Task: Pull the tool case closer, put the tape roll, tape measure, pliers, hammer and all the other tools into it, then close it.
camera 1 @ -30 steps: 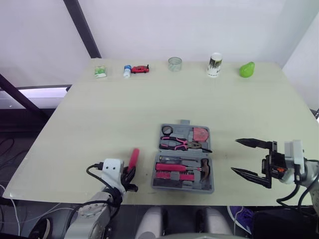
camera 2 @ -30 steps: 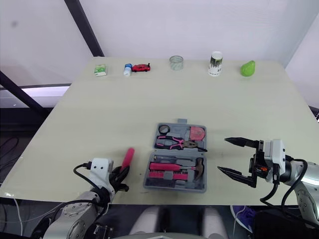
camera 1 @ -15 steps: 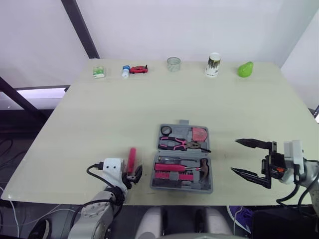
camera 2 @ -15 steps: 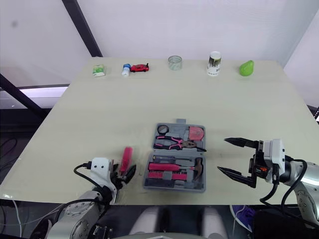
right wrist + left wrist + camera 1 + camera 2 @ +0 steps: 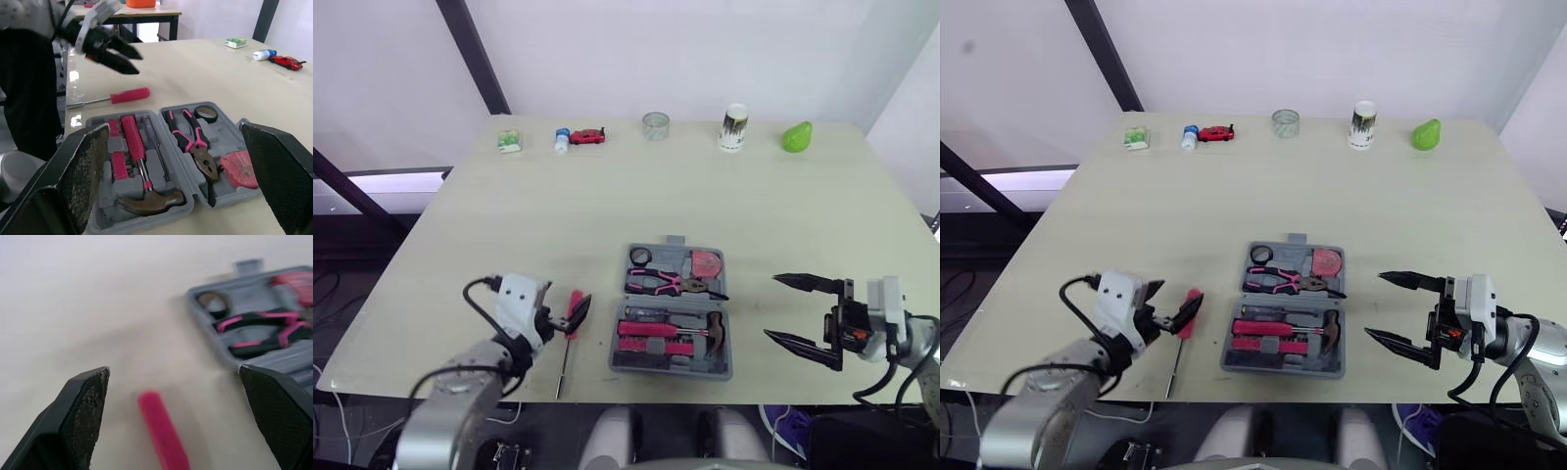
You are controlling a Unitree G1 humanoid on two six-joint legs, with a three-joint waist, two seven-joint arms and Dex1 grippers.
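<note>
The grey tool case (image 5: pixel 672 315) lies open near the table's front edge. It holds the tape roll (image 5: pixel 641 257), a pink tape measure (image 5: pixel 707 262), pliers (image 5: pixel 670 284) and the hammer (image 5: pixel 677 339). A pink-handled screwdriver (image 5: pixel 569 323) lies on the table just left of the case, with its shaft pointing at the front edge. My left gripper (image 5: pixel 571 315) hovers open over the handle (image 5: pixel 161 435), which lies loose on the table between the fingers. To the right of the case, my right gripper (image 5: pixel 771 306) stands open with nothing in it, facing the case (image 5: pixel 161 152).
Along the far edge stand a green box (image 5: pixel 510 140), a small bottle (image 5: pixel 563 140), a red toy car (image 5: pixel 589 136), a clear glass (image 5: pixel 656 125), a white cup (image 5: pixel 734 127) and a green pear-shaped object (image 5: pixel 797 136). A dark beam (image 5: pixel 470 54) rises at the back left.
My left gripper has opened and let go of the screwdriver, which now lies flat beside the case. The left arm has risen. The right arm has not moved.
</note>
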